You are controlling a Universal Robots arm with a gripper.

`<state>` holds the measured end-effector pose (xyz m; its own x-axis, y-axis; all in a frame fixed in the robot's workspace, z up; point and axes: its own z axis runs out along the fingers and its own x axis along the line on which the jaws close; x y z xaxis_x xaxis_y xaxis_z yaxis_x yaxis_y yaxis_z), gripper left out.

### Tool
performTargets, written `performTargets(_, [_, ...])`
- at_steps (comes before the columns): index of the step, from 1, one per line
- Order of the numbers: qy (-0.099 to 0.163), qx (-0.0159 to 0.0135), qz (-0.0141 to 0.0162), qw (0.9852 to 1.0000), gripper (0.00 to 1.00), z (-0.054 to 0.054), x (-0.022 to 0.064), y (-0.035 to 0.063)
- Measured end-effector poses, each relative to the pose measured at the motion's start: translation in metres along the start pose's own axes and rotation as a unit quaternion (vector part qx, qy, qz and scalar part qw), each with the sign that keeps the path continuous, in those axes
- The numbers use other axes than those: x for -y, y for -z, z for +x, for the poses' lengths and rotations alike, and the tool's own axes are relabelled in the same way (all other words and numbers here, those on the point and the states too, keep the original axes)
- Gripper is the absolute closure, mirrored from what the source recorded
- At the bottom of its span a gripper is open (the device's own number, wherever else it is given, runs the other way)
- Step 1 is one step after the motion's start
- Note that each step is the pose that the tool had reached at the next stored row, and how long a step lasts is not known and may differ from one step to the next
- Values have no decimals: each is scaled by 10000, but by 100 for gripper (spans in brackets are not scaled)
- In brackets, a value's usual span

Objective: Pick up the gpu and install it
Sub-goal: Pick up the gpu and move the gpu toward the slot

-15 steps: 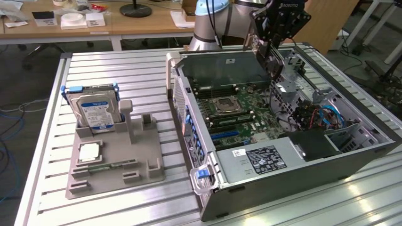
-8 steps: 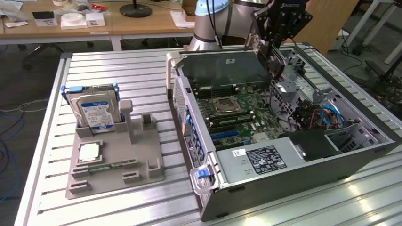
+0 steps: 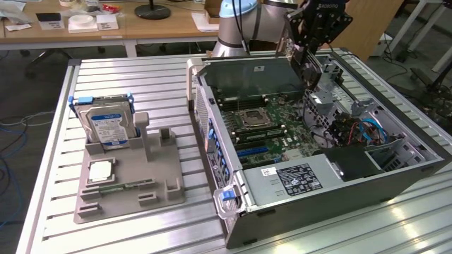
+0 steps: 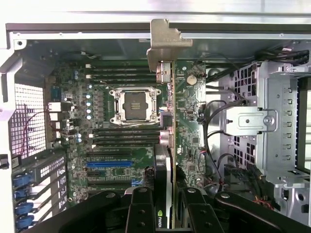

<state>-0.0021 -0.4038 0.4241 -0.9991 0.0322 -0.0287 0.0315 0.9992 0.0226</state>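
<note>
Gpu (image 4: 164, 165): thin, stiff card, likely light and fragile; gripper (image 4: 167, 206) clamped across its flat faces, over motherboard (image 4: 116, 160).

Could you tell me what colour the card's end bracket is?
The bracket is silver, clearest in the wrist view.

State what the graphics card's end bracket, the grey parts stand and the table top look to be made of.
Graphics card's bracket: bare sheet metal, dull silver, with a folded tab.
Parts stand: probably moulded or printed plastic, matte grey with blocky posts.
Table top: likely aluminium, ribbed silvery slats that catch glare.
</note>
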Motion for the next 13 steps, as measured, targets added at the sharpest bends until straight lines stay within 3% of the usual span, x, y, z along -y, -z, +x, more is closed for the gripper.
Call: performTargets(13, [0, 0, 0, 10000, 73, -58, -2, -2])
